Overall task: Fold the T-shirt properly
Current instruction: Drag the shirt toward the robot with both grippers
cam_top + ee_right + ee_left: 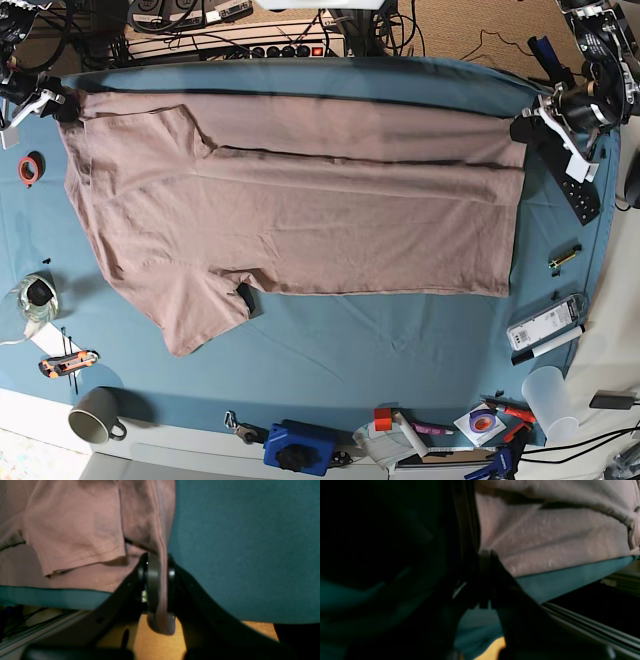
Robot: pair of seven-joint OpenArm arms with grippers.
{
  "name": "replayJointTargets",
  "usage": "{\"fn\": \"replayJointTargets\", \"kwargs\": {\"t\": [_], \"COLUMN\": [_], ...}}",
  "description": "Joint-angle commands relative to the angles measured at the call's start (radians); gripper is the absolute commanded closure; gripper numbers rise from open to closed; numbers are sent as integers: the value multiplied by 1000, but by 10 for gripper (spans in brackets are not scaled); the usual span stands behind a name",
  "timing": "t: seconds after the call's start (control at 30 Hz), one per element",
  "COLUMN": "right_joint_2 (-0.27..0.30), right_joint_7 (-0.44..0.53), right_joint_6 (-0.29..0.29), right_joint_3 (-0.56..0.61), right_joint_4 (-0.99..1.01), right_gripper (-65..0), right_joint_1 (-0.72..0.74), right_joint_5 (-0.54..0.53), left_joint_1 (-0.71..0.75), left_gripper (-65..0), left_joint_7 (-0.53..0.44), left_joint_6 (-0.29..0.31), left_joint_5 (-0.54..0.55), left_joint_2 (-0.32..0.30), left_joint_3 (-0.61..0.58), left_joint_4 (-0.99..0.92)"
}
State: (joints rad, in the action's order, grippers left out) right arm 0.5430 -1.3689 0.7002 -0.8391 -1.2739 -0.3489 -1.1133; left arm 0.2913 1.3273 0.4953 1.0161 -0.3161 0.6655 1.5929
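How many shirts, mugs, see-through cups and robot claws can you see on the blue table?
T-shirt: 1
Grey mug: 1
See-through cup: 1
Robot claws: 2, the left claw and the right claw, both pinching the shirt
Total: 5

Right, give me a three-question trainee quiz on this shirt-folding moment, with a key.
1. True or false: the T-shirt is already folded into a small square.
2. What is clamped in the right gripper? A) the teal tablecloth B) a strip of the T-shirt's fabric C) nothing
3. In the base view, which drinking vessel stands near the table's bottom left corner?

Key
1. False: it lies spread across the teal tablecloth, with its far edge turned over along its length and one sleeve sticking out toward the near side.
2. B: pink fabric runs between the shut jaws.
3. The grey mug.
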Motion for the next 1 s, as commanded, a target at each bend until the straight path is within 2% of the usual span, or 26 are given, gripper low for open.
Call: {"fn": "replayJointTargets", "kwargs": {"t": [0.0, 0.43, 0.5, 0.57, 0.6, 0.8, 0.97], "right_joint_2": [30, 31, 31, 31, 33, 72, 72], "right_joint_7": [14, 12, 11, 6, 1, -27, -27], "right_joint_6": [-2, -2, -2, -2, -2, -2, -2], "right_joint_3": [-23, -40, -40, -40, -40, -58, -189], "right_joint_4": [-14, -14, -14, -14, -14, -15, -15], "right_gripper": [0, 0, 0, -86, -120, -131, -131], "right_joint_1": [0, 0, 0, 0, 0, 11, 71], "right_joint_5": [-12, -13, -13, -13, -14, -103, -138], "left_joint_1": [26, 55, 55, 55, 55, 57, 64], "left_gripper": [0, -3, -144, -269, -302, -310, -310], "left_joint_7": [45, 37, 34, 25, 26, 26, 12], "left_joint_6": [-3, 4, 4, 3, 3, 3, 3], "left_joint_5": [-42, -5, -5, -5, 1, 9, -40], "left_joint_2": [-16, -14, -14, -14, -14, -14, -14], "left_joint_3": [6, 6, 6, 6, 6, 6, 6], "left_joint_4": [7, 38, 38, 38, 40, 124, 234]}}
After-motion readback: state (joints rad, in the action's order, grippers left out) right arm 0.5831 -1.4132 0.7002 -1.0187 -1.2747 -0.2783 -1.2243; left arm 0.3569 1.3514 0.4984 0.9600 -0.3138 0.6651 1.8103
